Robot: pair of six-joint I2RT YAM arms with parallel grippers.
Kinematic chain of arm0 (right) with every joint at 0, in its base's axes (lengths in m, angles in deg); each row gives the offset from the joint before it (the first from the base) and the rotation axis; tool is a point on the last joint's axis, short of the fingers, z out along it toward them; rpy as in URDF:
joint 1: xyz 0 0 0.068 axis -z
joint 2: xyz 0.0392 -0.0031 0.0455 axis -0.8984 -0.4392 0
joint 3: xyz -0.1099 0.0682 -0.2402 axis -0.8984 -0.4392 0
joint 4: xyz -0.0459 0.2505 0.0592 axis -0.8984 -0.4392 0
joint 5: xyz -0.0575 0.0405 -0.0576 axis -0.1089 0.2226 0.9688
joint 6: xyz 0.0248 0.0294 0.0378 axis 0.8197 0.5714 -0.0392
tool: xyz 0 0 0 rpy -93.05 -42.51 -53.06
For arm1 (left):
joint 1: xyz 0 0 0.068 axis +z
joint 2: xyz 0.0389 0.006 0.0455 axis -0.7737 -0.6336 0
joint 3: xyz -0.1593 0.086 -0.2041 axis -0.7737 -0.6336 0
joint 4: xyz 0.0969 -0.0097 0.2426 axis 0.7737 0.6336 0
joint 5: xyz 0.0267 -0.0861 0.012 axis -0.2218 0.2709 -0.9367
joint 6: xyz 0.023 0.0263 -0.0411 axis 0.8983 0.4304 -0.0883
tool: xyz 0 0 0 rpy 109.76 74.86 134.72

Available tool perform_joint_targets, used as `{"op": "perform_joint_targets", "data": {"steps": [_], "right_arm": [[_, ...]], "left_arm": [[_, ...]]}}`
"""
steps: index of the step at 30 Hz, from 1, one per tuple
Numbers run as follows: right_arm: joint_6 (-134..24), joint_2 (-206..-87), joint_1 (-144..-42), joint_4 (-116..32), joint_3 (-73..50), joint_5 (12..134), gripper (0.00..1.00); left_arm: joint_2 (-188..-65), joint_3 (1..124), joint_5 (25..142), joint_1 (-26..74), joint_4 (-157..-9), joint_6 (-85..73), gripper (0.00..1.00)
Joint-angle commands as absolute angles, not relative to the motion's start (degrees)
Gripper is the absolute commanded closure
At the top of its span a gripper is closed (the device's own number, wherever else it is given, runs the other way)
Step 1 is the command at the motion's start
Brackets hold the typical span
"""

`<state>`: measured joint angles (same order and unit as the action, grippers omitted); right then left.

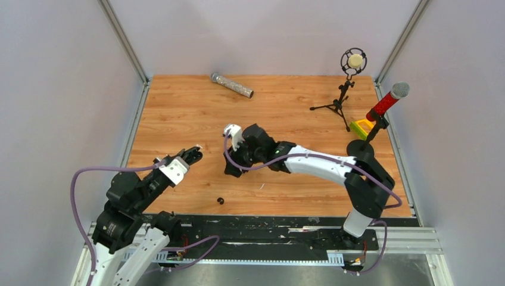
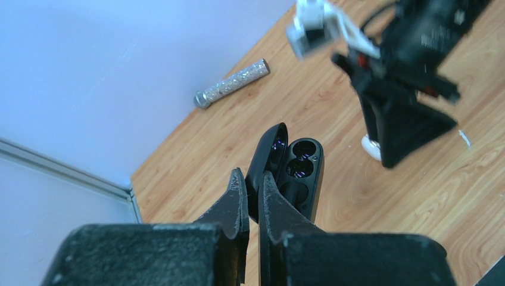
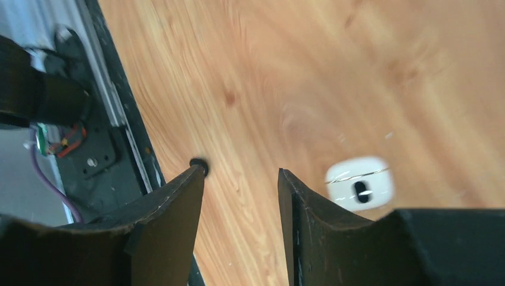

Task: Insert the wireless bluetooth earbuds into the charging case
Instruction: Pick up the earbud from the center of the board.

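Left gripper [image 2: 253, 179] clamped tight on the open black charging case [image 2: 301, 170] at near left, right gripper [image 3: 241, 173] parted and empty over the wooden table [image 3: 298, 71], whitish earbud [image 3: 359, 186] case just beside one finger, black earbud [image 3: 199, 163] by the table's near edge.
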<state>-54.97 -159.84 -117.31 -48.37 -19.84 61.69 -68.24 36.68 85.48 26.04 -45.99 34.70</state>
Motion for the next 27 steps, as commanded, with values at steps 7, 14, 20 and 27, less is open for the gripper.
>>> {"op": "perform_joint_targets", "data": {"steps": [7,14,20,27], "right_arm": [[-50.65,-171.07,-122.81,-53.06,-18.01,65.70,0.53],[-50.27,-175.02,-125.73,-50.46,-17.20,62.78,0.52],[-50.45,-177.97,-126.26,-51.58,-14.55,64.33,0.58],[-52.37,-180.81,-128.03,-52.38,-12.60,63.82,0.60]], "left_arm": [[-61.44,35.89,86.77,26.16,-47.46,30.73,1.00],[-60.24,36.09,85.60,26.16,-47.01,30.75,1.00],[-59.62,35.53,85.39,26.16,-46.90,30.58,1.00],[-59.73,35.80,85.13,26.16,-47.27,31.34,1.00]]}}
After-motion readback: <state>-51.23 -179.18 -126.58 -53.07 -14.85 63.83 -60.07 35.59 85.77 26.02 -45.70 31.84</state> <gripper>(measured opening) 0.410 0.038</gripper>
